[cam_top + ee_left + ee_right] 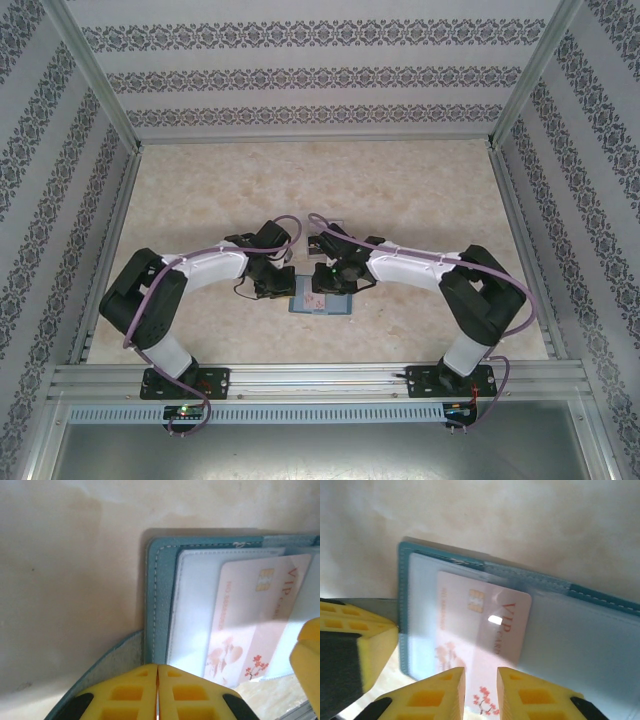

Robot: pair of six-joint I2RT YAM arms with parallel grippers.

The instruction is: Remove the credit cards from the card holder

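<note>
Beige table (pixel 400 190) bears the open card holder (pixel 162 580), just ahead of the left gripper (pixel 158 690), pressed together at its tab (pixel 107 657). Right gripper (pixel 481 690), slightly spread, straddles one card (pixel 485 620), seemingly part-out; none removed.

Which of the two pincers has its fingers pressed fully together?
The left pincer: its yellow fingers meet with no gap. The right pincer shows a gap, with the pink card visible through it.

Top ext cam: high, behind arm bases, looks down on whole counter (pixel 400 190). L/R wrist cams: v. close, angled down past own yellow fingers (pixel 130 692). Both wrist views share open card holder (pixel 159 605) w/ pink card (pixel 250 620).
</note>
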